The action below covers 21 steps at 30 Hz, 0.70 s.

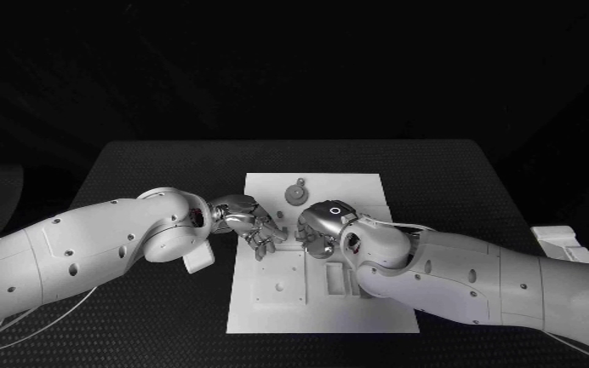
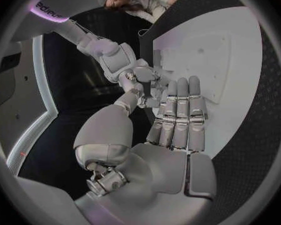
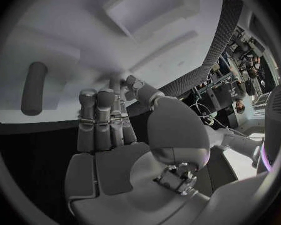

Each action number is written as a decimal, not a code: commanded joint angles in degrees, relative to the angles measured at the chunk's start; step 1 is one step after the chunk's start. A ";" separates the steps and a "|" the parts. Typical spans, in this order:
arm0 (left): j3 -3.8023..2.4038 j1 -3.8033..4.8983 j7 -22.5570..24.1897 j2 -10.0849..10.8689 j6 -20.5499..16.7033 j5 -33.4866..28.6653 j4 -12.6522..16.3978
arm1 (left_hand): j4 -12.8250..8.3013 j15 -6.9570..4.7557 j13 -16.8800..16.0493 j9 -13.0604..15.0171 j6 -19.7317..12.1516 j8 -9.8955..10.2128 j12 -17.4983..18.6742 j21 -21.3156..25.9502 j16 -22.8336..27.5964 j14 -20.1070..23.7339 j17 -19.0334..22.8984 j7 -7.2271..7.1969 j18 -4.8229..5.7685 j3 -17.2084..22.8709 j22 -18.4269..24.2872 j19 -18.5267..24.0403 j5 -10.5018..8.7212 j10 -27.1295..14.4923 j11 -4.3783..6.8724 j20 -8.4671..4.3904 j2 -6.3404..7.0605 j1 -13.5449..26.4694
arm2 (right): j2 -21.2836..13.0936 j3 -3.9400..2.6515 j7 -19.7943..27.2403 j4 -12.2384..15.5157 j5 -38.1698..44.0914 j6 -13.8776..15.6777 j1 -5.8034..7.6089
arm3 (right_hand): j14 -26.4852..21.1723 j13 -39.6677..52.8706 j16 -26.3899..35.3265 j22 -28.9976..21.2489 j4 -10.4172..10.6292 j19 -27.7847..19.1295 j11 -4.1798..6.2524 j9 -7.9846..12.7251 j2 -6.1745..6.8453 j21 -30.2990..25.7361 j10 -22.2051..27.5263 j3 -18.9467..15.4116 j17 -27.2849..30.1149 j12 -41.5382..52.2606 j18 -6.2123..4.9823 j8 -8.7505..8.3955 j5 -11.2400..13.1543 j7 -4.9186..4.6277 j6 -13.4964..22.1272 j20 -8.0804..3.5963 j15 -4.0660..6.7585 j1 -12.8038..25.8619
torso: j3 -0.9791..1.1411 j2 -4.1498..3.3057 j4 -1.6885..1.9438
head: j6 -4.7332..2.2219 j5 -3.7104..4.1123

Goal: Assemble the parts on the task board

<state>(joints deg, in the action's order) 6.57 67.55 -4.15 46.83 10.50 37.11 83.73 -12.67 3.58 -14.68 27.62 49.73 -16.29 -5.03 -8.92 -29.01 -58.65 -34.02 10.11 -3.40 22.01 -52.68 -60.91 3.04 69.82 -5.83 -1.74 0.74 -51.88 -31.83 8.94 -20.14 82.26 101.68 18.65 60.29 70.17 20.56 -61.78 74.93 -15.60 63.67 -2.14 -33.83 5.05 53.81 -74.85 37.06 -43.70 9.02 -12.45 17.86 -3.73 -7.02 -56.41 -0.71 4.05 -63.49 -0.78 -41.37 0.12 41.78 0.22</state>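
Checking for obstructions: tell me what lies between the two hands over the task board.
In the head view, only a narrow strip of the white task board shows between the left hand and the right hand; a small grey peg is discernible there. The grey round part lies farther back.

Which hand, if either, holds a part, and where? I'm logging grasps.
Cannot be told: left hand and right hand meet over the task board, fingers hiding any part.

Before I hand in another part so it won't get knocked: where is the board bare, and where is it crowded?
Bare: the task board's near strip, below its rectangular slot, and the far corners beside the grey part. Crowded: mid-board, where the left hand and right hand nearly meet.
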 commanded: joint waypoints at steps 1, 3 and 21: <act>-0.01 0.01 0.58 -0.03 1.36 0.03 0.21 | -0.40 0.09 -0.10 -0.10 0.00 -0.36 0.31 -0.18 0.29 -0.20 -0.11 -0.09 -0.94 0.00 0.01 0.01 -0.12 -0.06 -0.02 -0.21 -0.17 -0.36 | 0.02 0.15 -0.26 -0.45 0.91 -0.68 -0.26 | 0.35 0.13 -0.02 1.12 -1.08 -0.08 0.14 -0.25 -1.70 0.18 -0.67 0.33 -0.11 0.38 -2.55 0.30 -0.18 0.06 -0.55 -0.52 0.26 -0.57 | 0.00 0.03 -0.02 | -0.03 0.02; -0.01 0.01 0.57 -0.01 1.46 0.03 0.23 | -0.57 0.09 -0.13 -0.11 0.01 -0.37 0.33 -0.18 0.35 -0.21 -0.18 -0.09 -0.94 0.03 0.01 0.00 -0.12 -0.06 -0.02 -0.21 -0.23 -0.46 | 0.00 0.15 -0.26 -0.55 1.10 -0.65 -0.26 | 0.40 0.22 -0.12 1.17 -1.21 -0.13 0.23 -0.38 -2.38 0.28 -0.82 0.59 -0.22 0.43 -2.55 0.38 -0.19 0.11 -0.70 -0.61 0.35 -1.30 | -0.01 0.02 -0.02 | -0.04 0.04; 0.00 0.01 0.18 -0.06 0.74 0.03 0.29 | -1.82 0.15 -0.33 -0.23 -0.07 -0.38 0.49 -0.15 0.84 -0.26 -0.65 -0.03 -0.87 0.15 0.06 0.05 -0.11 -0.18 -0.09 -0.15 -0.65 -0.99 | -1.00 0.13 1.30 0.21 1.16 2.56 -0.26 | 0.99 0.77 -0.77 1.26 -1.20 0.19 0.76 -0.99 -2.70 1.21 -2.12 0.82 -0.86 0.90 -2.55 0.87 -0.17 0.50 -1.88 -0.95 0.85 -2.74 | 0.02 0.03 -0.02 | -0.11 0.08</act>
<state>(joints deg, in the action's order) 6.58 67.55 -4.28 46.84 10.94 37.11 83.83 -14.08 3.58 -14.95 27.46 49.73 -16.48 -4.82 -8.92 -28.37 -58.65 -34.59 10.11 -3.84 22.16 -52.67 -60.91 3.04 69.82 -5.83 -1.73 0.22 -52.40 -32.64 9.01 -19.26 82.32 102.23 20.10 60.12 70.96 21.27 -62.30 74.93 -16.97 63.77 -1.33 -34.50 2.18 54.80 -76.49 37.67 -44.50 9.69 -12.49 18.51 -3.79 -6.46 -57.95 -1.44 4.83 -65.72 -0.77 -41.35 0.09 41.69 0.29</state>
